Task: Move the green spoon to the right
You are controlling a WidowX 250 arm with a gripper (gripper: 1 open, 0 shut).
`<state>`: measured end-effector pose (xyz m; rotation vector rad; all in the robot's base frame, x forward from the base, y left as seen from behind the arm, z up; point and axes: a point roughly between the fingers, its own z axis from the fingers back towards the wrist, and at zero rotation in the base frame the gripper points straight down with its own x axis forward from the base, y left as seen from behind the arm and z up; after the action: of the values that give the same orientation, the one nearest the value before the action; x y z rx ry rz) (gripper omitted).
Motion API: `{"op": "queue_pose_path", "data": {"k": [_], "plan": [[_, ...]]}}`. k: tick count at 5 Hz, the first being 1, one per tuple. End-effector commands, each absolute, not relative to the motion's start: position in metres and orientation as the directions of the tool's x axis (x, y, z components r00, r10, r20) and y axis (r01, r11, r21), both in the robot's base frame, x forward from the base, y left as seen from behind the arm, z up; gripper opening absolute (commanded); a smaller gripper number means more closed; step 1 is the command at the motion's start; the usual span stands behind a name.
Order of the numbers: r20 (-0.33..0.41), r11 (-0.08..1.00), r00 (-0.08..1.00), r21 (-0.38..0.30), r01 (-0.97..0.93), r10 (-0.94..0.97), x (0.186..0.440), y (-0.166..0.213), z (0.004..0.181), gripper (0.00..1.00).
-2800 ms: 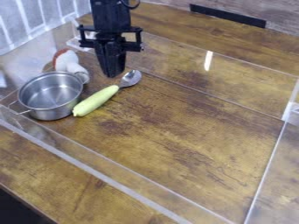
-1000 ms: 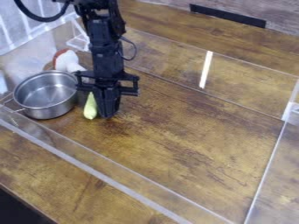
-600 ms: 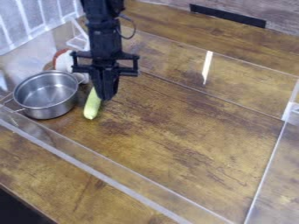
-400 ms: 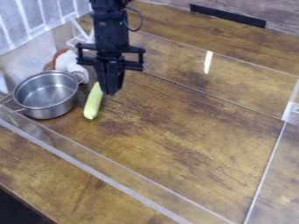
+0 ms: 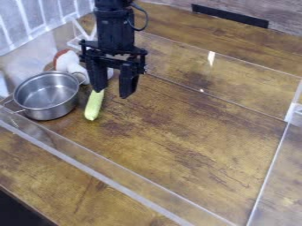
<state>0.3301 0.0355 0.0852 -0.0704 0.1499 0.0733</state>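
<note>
the spoon (image 5: 94, 105) lies just right of the pot (image 5: 48, 95), under the gripper (image 5: 112, 89).

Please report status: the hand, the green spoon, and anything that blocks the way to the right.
Hand open, above green spoon, holding nothing. Spoon flat on table beside steel pot. Nothing blocks the right.

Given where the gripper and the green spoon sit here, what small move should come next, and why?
Probably lower the open gripper back over the green spoon and close on its handle. The spoon lies on the table beside the steel pot, not held, and not yet moved right.
</note>
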Motion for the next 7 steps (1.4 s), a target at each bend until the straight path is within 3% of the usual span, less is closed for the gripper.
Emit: {"op": "queue_pose_path", "data": {"k": [1,4,7], "plan": [[-0.099,0.998,0.994,-0.041,-0.043,0.039,0.341,0.031,0.098,1.0],[-0.137,1.0,0.991,-0.02,-0.002,-0.001,0.344,0.057,0.077,1.0],[-0.123,0.998,0.992,-0.061,0.017,-0.025,0.338,0.08,0.062,1.0]]}}
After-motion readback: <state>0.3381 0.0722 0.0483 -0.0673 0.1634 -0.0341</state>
